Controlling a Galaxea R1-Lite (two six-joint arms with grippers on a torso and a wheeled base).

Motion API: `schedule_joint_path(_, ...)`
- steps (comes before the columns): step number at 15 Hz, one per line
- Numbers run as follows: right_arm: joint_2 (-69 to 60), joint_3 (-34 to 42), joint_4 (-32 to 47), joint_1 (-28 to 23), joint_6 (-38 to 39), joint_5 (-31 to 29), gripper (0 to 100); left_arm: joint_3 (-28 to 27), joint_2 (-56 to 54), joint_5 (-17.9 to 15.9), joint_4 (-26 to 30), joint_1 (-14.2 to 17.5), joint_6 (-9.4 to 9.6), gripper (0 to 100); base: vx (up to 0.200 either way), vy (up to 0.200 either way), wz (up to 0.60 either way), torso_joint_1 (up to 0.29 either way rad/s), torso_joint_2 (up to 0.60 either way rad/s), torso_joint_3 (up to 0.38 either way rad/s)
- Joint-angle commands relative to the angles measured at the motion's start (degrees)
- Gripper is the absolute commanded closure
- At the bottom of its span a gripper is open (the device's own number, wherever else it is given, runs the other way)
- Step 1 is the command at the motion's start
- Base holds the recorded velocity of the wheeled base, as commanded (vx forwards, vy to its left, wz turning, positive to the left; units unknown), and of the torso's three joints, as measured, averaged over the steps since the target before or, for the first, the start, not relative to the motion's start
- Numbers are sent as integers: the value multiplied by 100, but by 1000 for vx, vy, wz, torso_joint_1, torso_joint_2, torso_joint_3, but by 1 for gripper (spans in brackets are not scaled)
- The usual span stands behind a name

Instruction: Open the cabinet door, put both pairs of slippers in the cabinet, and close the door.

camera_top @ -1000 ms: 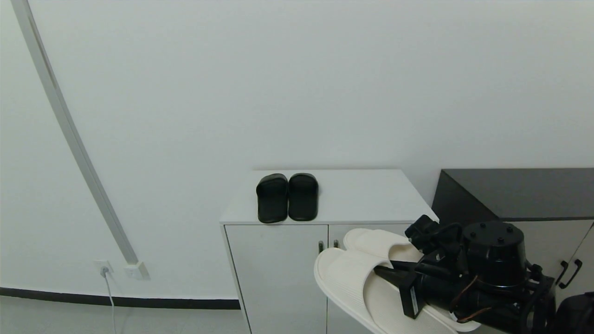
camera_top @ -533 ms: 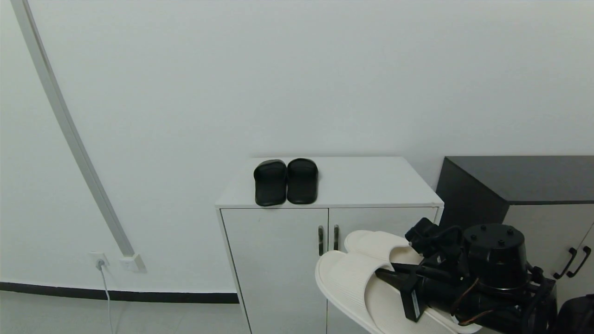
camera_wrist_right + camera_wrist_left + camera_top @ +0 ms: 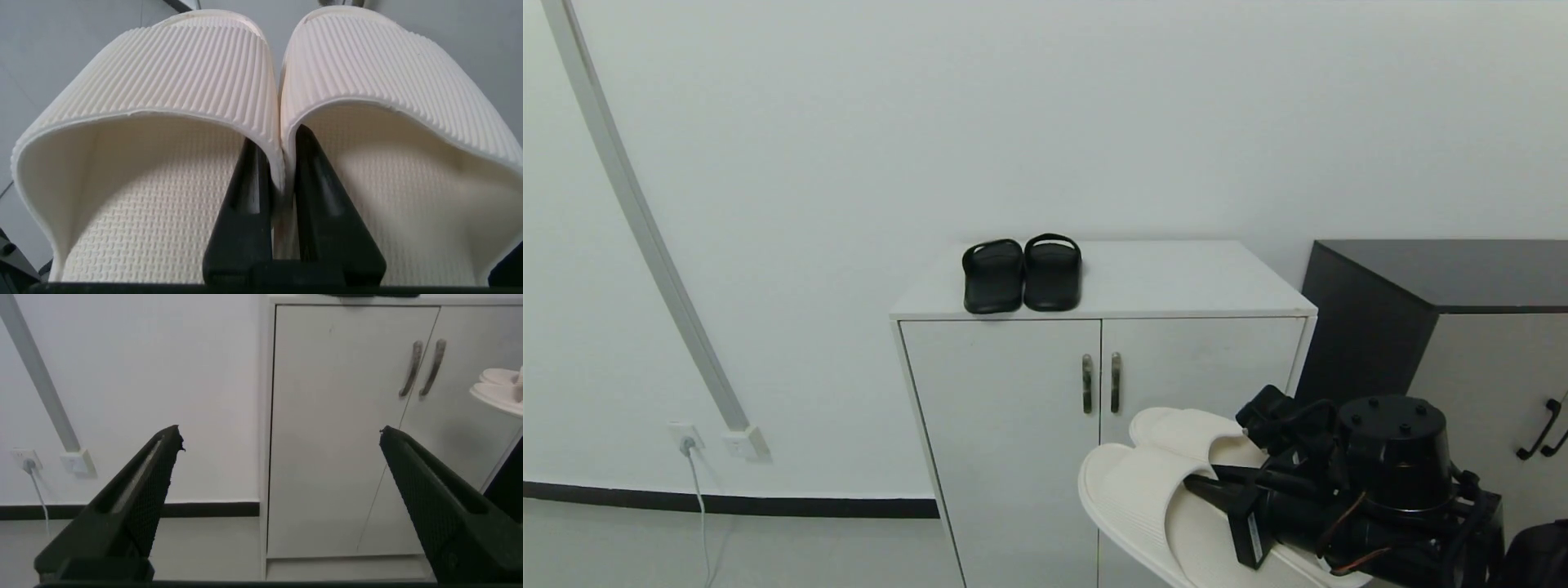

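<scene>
Black slippers [image 3: 1017, 282] atop closed white cabinet [image 3: 1001, 425]

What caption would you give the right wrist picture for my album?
Right end effector shut on the adjoining strap edges of a pair of cream ribbed foam slippers.

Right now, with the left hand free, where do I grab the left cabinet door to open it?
Take the vertical bar handle at the inner edge of the left door, from straight ahead, the open left hand straddling it. It stands upright, beside the right door's handle.
</scene>
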Motion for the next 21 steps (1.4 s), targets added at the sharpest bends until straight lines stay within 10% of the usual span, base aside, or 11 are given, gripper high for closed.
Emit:
schedule_joint_path(1,21,-1,3,1,0,2,100,1,-1,3,2,4,-4,0,0,0,0,-183,515,330)
schedule_joint_path(21,73,-1,-6,1,-123,-7,100,-8,-1,-5,11,4,40,0,0,0,0,-81,307,216)
